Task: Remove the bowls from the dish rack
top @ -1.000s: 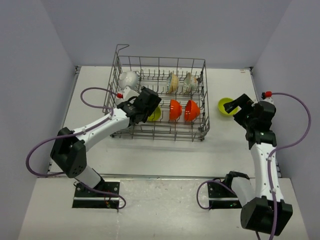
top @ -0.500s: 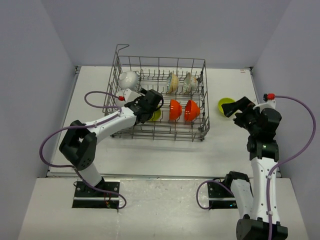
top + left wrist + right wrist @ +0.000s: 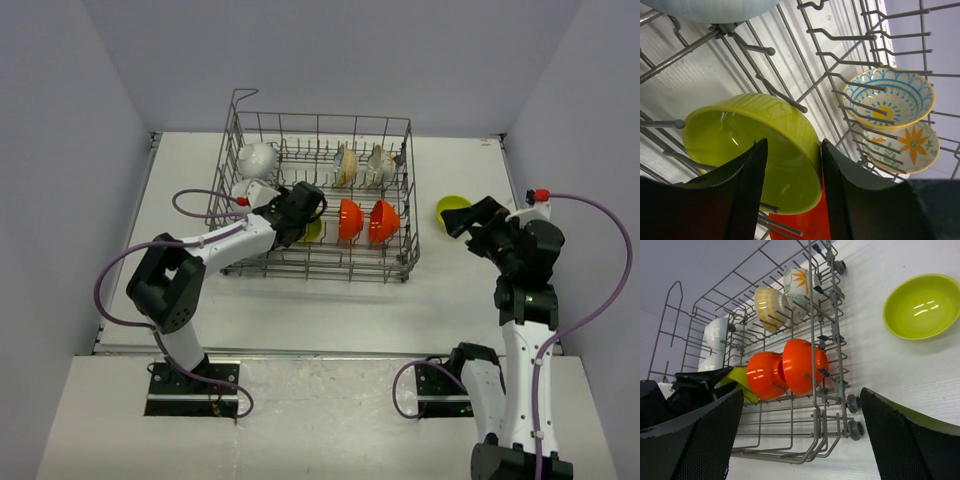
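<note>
The grey wire dish rack (image 3: 330,270) holds white bowls (image 3: 258,158), two floral cream bowls (image 3: 346,165), two orange bowls (image 3: 349,219) and a yellow-green bowl (image 3: 313,231). My left gripper (image 3: 305,215) reaches into the rack. In the left wrist view it (image 3: 794,145) is open and straddles the rim of that yellow-green bowl (image 3: 755,130), one finger inside, the other against the outer wall. My right gripper (image 3: 462,216) is open and empty, right of the rack. A second yellow-green bowl (image 3: 452,209) sits upright on the table beside it and also shows in the right wrist view (image 3: 922,305).
Upright tines (image 3: 765,50) crowd the yellow-green bowl in the rack. An orange bowl (image 3: 800,225) stands just to the right of it. The floral bowls (image 3: 890,95) lean in the back row. The rack's right wall (image 3: 837,340) separates the right gripper (image 3: 801,392) from the orange bowls (image 3: 802,365).
My left gripper has pushed a little deeper into the rack at the yellow-green bowl. My right gripper has drawn back from the bowl on the table and turned toward the rack.
</note>
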Controlling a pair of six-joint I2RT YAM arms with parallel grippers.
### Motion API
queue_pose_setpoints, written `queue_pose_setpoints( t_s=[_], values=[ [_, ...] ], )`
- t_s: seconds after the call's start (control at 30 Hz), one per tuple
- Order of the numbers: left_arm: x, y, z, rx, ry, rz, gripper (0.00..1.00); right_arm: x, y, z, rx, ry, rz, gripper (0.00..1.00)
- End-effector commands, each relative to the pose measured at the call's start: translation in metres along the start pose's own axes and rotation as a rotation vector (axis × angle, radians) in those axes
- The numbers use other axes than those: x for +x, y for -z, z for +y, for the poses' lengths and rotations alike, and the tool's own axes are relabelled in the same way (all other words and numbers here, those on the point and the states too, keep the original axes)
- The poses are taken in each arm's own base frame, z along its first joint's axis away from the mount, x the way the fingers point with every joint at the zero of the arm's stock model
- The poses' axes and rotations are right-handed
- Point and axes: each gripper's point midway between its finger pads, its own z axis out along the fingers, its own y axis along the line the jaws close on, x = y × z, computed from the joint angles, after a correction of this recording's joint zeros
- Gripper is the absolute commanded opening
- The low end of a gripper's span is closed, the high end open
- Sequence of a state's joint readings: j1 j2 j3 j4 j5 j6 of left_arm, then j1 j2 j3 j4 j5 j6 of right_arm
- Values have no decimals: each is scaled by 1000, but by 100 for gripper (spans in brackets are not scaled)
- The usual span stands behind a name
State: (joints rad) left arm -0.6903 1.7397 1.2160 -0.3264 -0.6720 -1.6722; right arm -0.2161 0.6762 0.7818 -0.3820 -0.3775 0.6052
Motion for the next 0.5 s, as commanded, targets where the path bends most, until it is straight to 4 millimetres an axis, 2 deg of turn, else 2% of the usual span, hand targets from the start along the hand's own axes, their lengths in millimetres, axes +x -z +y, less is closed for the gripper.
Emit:
queue_pose_setpoints(
  t_s=[0.0, 0.1, 0.23, 0.33, 0.37, 0.47],
  values=[
    [-9, -7, 3, -7, 58, -46, 47, -13, 9, 19, -55, 41, -33, 99],
    [-8, -10, 8, -16, 69, -41, 36, -14, 12, 23, -71, 43, -37, 99],
    [-11, -8, 9, -13, 70, -44, 28, -16, 14, 25, -82, 55, -45, 99],
    [-13, -5, 10, -1, 84, -40, 10, -15, 13, 26, -84, 54, -40, 99],
    [-14, -4, 8, 7, 89, -38, 1, -15, 13, 27, -89, 54, -39, 99],
    [-15, -1, 7, 20, 101, -32, 0, -15, 12, 27, -98, 63, -34, 99]
  ],
)
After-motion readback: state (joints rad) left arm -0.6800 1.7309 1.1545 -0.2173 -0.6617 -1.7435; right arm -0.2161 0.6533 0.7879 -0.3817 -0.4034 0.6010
